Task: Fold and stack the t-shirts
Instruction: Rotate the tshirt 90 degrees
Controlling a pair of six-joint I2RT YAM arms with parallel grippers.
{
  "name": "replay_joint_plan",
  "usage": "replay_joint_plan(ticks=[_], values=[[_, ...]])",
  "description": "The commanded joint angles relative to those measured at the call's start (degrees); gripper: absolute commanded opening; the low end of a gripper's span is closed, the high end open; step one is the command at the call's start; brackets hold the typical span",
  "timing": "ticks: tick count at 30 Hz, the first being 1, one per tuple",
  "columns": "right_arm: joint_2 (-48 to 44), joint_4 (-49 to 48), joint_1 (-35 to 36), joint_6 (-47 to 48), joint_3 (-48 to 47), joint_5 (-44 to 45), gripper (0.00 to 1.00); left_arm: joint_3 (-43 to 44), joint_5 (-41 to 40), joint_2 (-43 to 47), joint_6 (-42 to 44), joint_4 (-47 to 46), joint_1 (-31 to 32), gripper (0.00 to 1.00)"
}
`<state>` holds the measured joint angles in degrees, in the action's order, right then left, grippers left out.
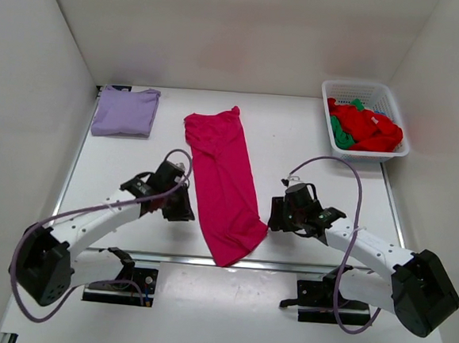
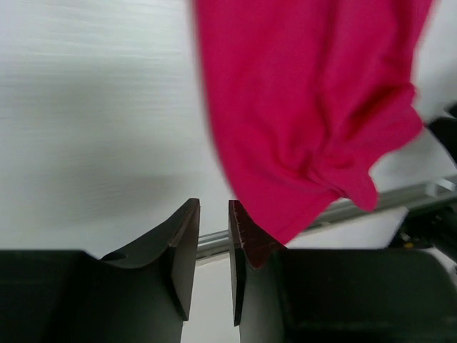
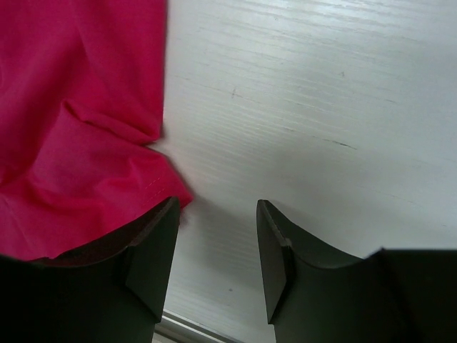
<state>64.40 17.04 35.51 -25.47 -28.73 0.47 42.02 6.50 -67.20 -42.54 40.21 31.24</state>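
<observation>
A white surface (image 1: 295, 145) is seen, with a large magenta-pink cloth t-shirt (image 1: 224, 187) laid down its middle as a long strip. A white plastic lattice basket (image 1: 363, 85) at the far right is filled with red and green t-shirts (image 1: 368, 127). A pale lavender folded t-shirt (image 1: 125, 112) is placed far left. The left end effector (image 2: 214, 214), narrowly parted and empty, is set at the strip's left edge. The right end effector (image 3: 218, 211), spread and empty, is set at its right edge.

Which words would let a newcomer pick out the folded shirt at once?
On the white table, look to the far left corner, across from the basket at far right. The lavender t-shirt lies there, folded into a flat rectangle. It alone is pale; the magenta t-shirt at centre is a long vivid strip.
</observation>
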Motion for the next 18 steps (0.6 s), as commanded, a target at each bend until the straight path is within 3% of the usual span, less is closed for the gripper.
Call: replay_joint_plan(ticks=[1, 5, 11, 15, 18], values=[[-1.7, -3.1, -0.1, -0.1, 1.0, -2.5, 0.45, -5.5, 0.4, 6.5, -9.5, -13.2, 5.8, 0.34], [-2.2, -4.0, -2.1, 0.1, 1.0, -4.9, 0.47, -14.4, 0.7, 12.2, -18.3, -24.9, 10.2, 0.36], [0.5, -4.5, -1.8, 1.0, -1.0, -6.1, 0.52, -11.8, -4.2, 5.5, -15.4, -21.5, 14.0, 0.37], [1.3, -5.8, -1.3, 1.0, -1.4, -6.7, 0.53, -9.2, -3.6, 0.0, -11.1, -23.2, 7.9, 0.38], [2.7, -6.1, -0.7, 1.4, -1.3, -6.9, 0.46, -3.6, -4.8, -7.6, -7.0, -22.2, 4.8, 0.38]])
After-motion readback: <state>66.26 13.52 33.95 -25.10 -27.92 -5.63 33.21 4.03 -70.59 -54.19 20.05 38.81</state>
